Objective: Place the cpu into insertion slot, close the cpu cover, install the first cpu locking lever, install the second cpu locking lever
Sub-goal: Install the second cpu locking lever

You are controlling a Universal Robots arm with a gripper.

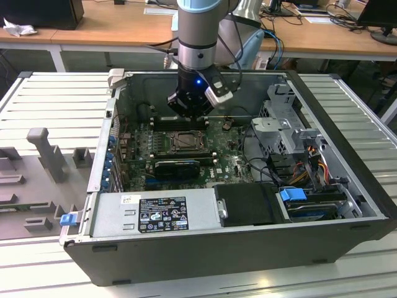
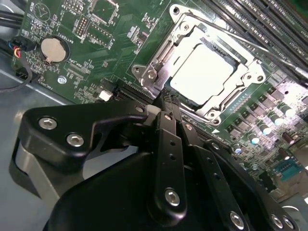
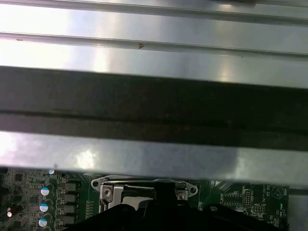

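Note:
The cpu (image 2: 204, 72) lies flat in the insertion slot (image 1: 185, 141), its pale metal top showing. The silver cpu cover (image 2: 163, 60) is down around it, framing the chip. My gripper (image 2: 166, 98) hangs just above the slot's far edge, fingers shut with nothing between them. In the exterior view my gripper (image 1: 188, 115) is inside the open computer case, over the slot's far side. The first wrist view has the slot (image 3: 113, 192) beneath the case wall. I cannot tell the locking levers apart from the metalwork at the socket's edges.
Long black memory slots (image 2: 250, 19) run beside the socket, and a coin battery (image 2: 53, 49) sits on the green board. A black card (image 1: 177, 167) lies in front of the socket. The power supply (image 1: 155, 214), drive cage (image 1: 285, 124) and cables (image 1: 260, 161) crowd the case.

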